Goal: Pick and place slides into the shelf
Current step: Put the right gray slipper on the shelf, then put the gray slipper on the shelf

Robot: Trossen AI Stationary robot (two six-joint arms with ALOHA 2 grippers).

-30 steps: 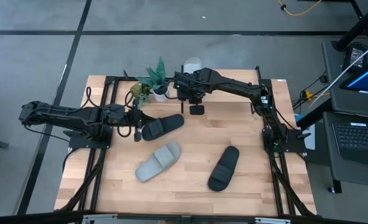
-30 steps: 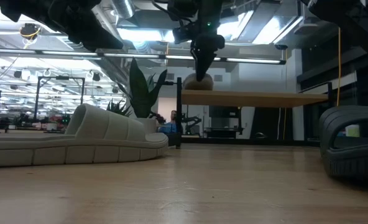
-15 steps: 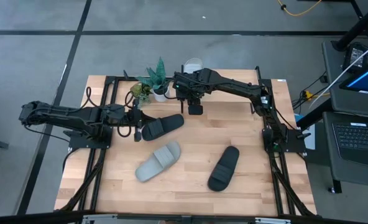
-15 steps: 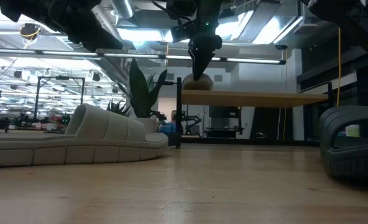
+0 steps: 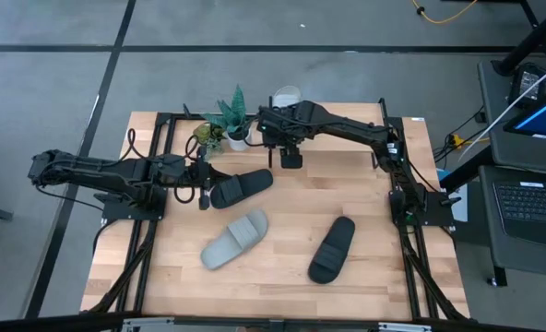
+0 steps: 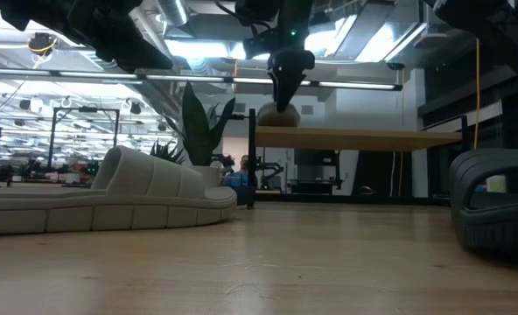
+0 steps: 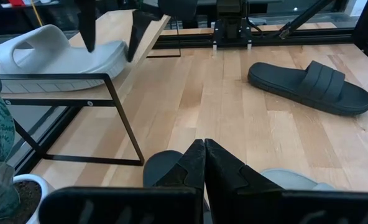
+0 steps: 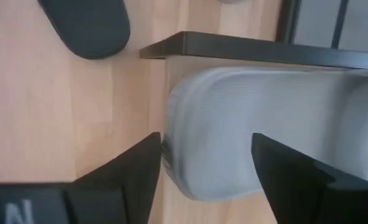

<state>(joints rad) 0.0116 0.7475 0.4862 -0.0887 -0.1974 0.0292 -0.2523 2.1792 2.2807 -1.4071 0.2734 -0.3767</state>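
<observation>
Four slides are in view, and only one sits on the shelf point(image 7: 148, 38). That pale slide point(image 7: 53, 56) lies flat on the light top board at the far edge of the table, beside a small potted plant point(image 5: 229, 118). Your right gripper point(image 8: 202, 165) hangs directly over its heel end; the two dark fingers point(image 8: 129, 168) stand apart, one just past that end and the other over the sole, and grip nothing, as the right wrist view shows. From the low view the same gripper points straight down onto the slide above the shelf board.

Your left gripper point(image 7: 204, 163) is held high over the table on the left side, its fingers pressed together with nothing between them. Just beyond its tips lies a black slide point(image 5: 241, 187), near the table's middle. A second pale slide point(image 5: 235, 241) lies on the bare wood toward the near edge, and a second black slide point(image 5: 333, 249) lies to its right, well apart from the shelf. All three rest flat on the wooden table point(image 5: 282, 212).
</observation>
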